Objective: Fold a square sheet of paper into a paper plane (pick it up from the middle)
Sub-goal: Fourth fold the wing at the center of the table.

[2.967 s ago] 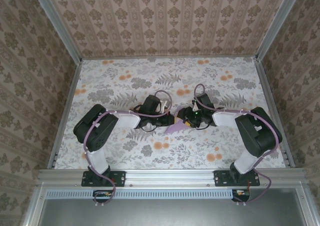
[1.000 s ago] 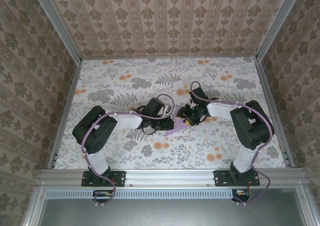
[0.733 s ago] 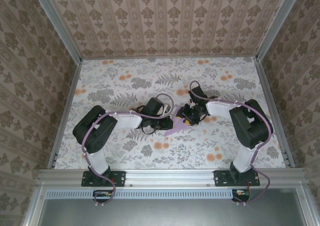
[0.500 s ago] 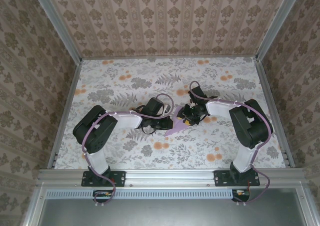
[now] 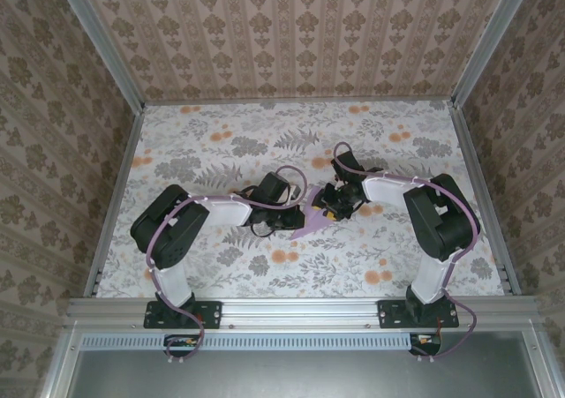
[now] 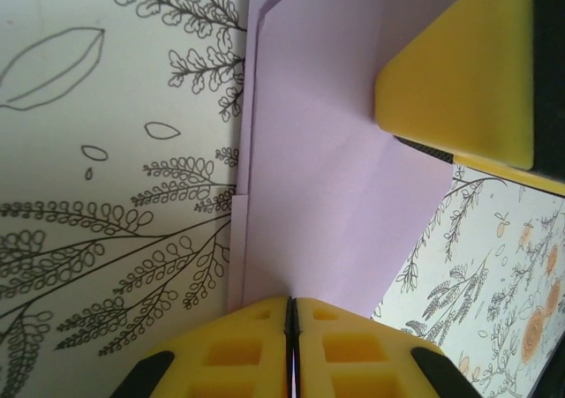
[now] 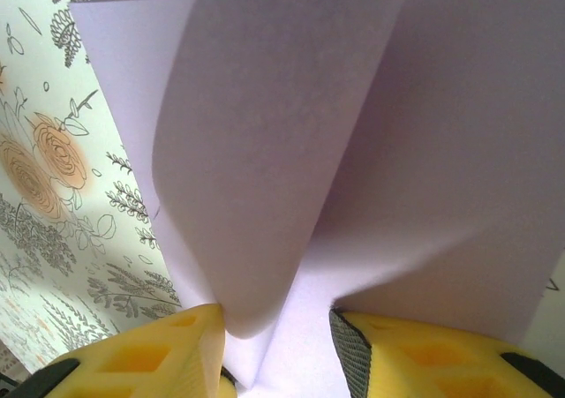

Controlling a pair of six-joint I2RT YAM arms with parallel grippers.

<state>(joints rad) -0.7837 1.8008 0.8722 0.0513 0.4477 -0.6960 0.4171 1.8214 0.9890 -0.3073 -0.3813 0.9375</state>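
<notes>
sheet of paper (image 5: 311, 224): lavender, partly folded, on floral table (image 5: 221, 142) at centre between both arms | left gripper (image 6: 291, 314): jaws pressed together, resting on top of the sheet | right gripper (image 7: 278, 332): jaws spread, curled flap of the sheet standing up between them, one finger (image 7: 168, 349) touching the flap

Support surface: floral-patterned tabletop (image 5: 221, 151), printed with grey ferns and orange blossoms, bordered by aluminium rails (image 5: 116, 195). Lying on it near the centre: one lavender square sheet of paper (image 5: 311, 224), partly folded into overlapping layers, with one flap curled up off the surface.
</notes>
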